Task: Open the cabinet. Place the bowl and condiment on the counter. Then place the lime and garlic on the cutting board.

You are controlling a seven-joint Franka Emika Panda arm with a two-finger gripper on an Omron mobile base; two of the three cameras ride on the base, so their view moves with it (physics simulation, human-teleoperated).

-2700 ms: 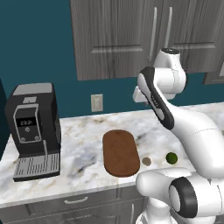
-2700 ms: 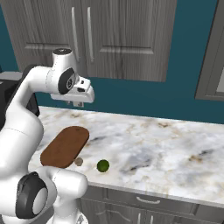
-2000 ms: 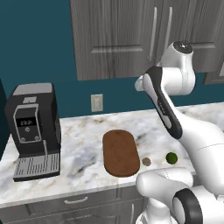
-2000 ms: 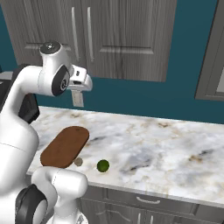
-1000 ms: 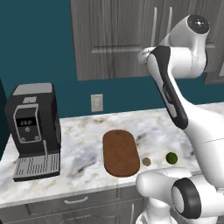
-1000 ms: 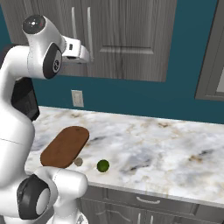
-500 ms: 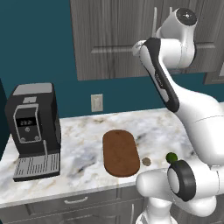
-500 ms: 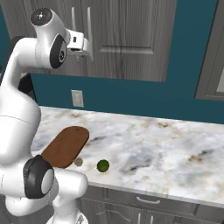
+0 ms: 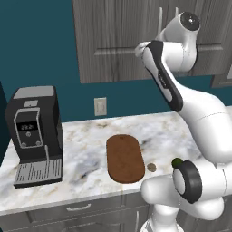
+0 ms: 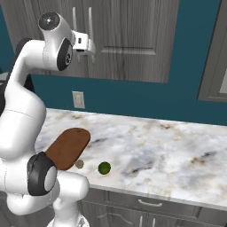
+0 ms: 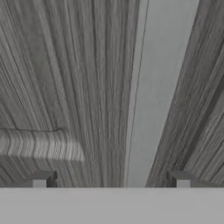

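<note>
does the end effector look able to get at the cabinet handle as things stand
Probably yes. The end effector is open and faces the cabinet door close up, with the silver handle running between its two fingertips and nothing in between. Contact cannot be told yet.

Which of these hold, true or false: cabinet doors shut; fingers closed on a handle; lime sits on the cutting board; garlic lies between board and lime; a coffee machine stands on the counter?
1. The cabinet doors are shut. True.
2. The gripper is closed on a handle. False: the fingers stand open on either side of it.
3. The lime is on the cutting board. False: it lies on the counter.
4. The garlic lies between board and lime. True.
5. A coffee machine stands on the counter. True.
</note>
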